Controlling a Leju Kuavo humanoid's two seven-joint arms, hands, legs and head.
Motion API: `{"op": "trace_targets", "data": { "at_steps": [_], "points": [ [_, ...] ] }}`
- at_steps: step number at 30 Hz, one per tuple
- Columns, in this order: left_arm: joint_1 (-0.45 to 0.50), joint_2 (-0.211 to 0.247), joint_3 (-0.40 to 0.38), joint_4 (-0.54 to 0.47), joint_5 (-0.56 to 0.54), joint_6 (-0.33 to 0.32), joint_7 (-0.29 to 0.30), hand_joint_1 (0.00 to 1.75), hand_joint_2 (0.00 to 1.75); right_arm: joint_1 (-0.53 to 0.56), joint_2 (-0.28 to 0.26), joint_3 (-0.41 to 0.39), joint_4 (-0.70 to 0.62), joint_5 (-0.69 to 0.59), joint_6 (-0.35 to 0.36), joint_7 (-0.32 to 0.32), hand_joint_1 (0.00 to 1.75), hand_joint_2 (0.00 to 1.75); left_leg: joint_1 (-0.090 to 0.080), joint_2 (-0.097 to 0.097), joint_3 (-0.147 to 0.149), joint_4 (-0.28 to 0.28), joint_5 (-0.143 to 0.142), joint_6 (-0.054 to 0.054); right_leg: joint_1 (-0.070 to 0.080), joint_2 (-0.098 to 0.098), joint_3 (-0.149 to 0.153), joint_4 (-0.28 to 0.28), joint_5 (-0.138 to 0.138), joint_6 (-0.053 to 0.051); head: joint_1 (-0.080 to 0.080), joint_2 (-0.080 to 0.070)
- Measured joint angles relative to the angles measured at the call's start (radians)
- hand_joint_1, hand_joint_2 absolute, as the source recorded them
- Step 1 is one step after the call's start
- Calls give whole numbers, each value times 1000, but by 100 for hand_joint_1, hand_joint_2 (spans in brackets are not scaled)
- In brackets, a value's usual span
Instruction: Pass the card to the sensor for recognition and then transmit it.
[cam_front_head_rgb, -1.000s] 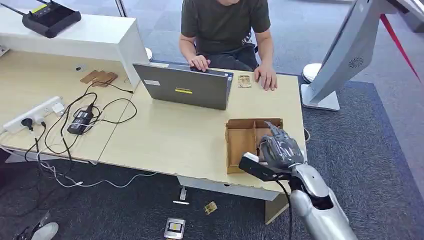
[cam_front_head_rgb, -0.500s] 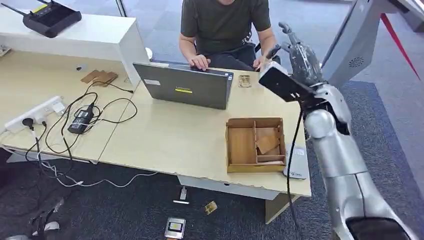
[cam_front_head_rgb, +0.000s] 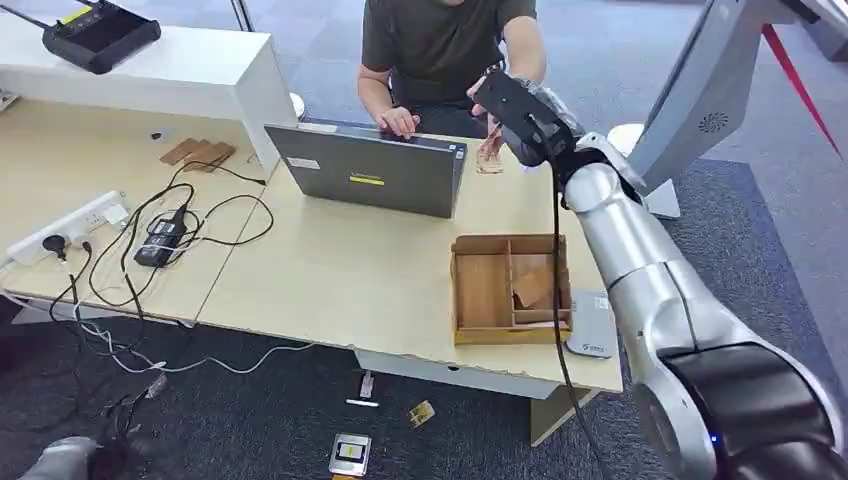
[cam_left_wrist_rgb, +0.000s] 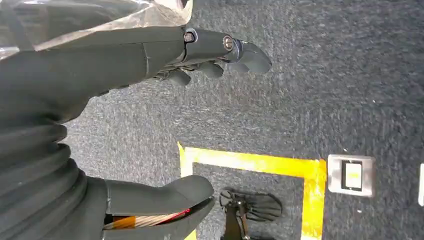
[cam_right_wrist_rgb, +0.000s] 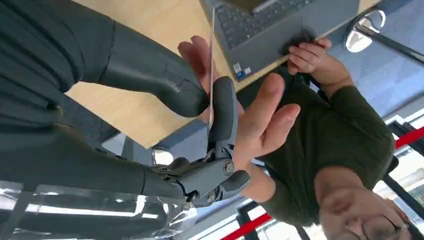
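Pinching the card (cam_right_wrist_rgb: 212, 70) edge-on between thumb and a dark finger, the right hand (cam_front_head_rgb: 520, 115) was stretched over the far edge of the table (cam_front_head_rgb: 330, 270), in the upper middle of the head view, with the card's visible edge running crosswise to the hand's reach. The person's open palm (cam_right_wrist_rgb: 260, 125) lay just behind the card, touching or nearly so, which made the handover the step in hand. The left hand (cam_left_wrist_rgb: 200, 55) hung over the carpet with its fingers loosely apart and nothing in them. A second earlier the right hand had been low over the wooden box (cam_front_head_rgb: 510, 290) at the near edge; half a second earlier it was raised near the table's far right corner, and it had since swung left toward the person, leaving the grey sensor (cam_front_head_rgb: 592, 325) uncovered beside the box.
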Motion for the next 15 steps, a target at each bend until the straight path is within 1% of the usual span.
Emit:
{"op": "trace_targets", "data": {
  "at_steps": [2,3,4,7,11,14,15],
  "points": [
    [-3,-6,-6,0,-8,-2,1,0,175,-4,6,-3,35,6,-3,2,175,175,0,0,0,0,0,0,0,0,0,0,0,0,0,0],
    [-6,-9,-10,0,-13,-4,5,0,175,-6,6,-3,54,13,-6,8,82,175,0,0,0,0,0,0,0,0,0,0,0,0,0,0],
    [-8,-12,-13,0,-15,-6,8,0,175,-6,6,-3,66,18,-8,10,0,175,0,0,0,0,0,0,0,0,0,0,0,0,0,0],
    [-16,-19,-20,0,-18,-7,12,0,175,-7,5,-4,95,22,-12,12,0,175,0,0,0,0,0,0,0,0,0,0,0,0,0,0],
    [-20,-22,-29,0,-19,-6,15,0,175,-7,-1,-9,123,15,-30,30,0,175,0,0,1,0,0,0,0,0,0,0,0,0,0,0],
    [-19,-22,-34,0,-19,-6,15,0,175,-8,-13,-22,138,-8,-58,33,0,175,0,0,1,0,0,0,0,0,0,0,0,0,0,0],
    [-19,-22,-34,0,-17,-3,14,0,175,-9,-22,-32,144,-33,-78,30,0,175,0,0,0,0,0,0,0,0,0,0,0,0,0,0]
  ]
}}
